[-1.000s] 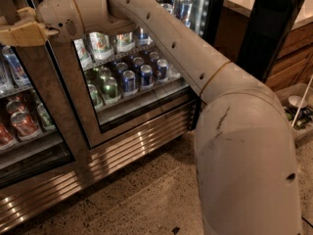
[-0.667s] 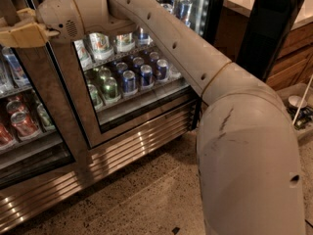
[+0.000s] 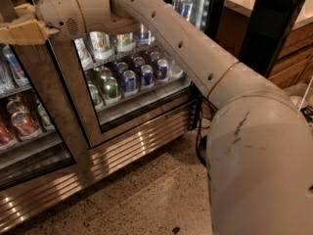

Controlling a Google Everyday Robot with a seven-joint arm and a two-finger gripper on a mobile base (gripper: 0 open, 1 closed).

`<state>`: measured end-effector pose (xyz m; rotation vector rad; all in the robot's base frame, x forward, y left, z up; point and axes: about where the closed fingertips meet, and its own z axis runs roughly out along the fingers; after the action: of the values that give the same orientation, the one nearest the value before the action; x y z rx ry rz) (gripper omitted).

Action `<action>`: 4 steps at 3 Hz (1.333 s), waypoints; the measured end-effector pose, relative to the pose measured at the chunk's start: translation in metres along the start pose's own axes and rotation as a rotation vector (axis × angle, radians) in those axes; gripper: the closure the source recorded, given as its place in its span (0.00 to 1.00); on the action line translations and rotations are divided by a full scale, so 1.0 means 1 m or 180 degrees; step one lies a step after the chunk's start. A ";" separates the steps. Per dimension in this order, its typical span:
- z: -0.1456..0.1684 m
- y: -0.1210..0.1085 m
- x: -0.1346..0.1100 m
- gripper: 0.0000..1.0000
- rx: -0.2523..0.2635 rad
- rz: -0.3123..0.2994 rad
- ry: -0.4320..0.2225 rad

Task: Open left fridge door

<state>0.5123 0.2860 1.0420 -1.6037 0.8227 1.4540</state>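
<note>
The right fridge door, clear glass in a wide bronze-brown metal frame, fills the middle of the camera view. Behind its glass stand rows of blue and green cans. My gripper is at the upper left, against the top of the left door's right frame edge. The arm stretches to it from the lower right across the glass. Any handle is hidden behind the gripper. I cannot tell whether the door stands ajar.
The middle glass door's white light strip is at the top right. A glass section with red cans lies at the far left. A steel grille runs along the fridge base. A dark upright post stands at right on speckled floor.
</note>
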 end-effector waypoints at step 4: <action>0.006 0.013 -0.003 1.00 -0.0197 -0.0039 0.0028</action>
<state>0.4980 0.2854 1.0435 -1.6594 0.7785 1.4775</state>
